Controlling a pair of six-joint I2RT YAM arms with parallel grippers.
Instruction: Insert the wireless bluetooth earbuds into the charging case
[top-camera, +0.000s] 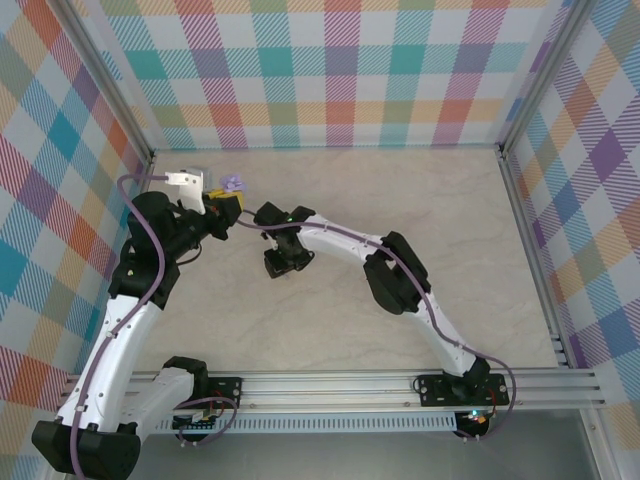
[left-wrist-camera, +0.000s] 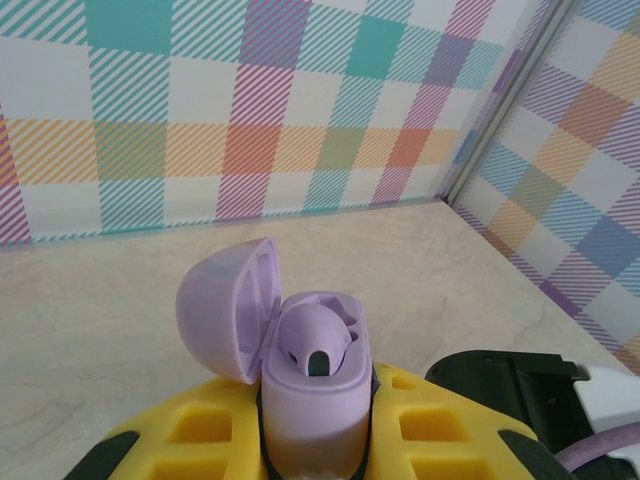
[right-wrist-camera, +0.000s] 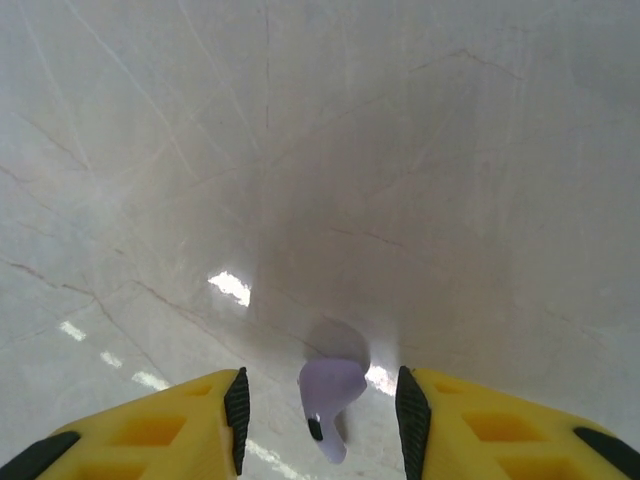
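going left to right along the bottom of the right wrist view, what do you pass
yellow finger with its black pad → purple earbud lying on the table, in the gap and clear of both pads → other yellow finger

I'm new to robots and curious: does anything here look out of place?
A purple earbud lies loose on the table between the right gripper's open fingers, while a second earbud sits in the open purple case held by the left gripper.
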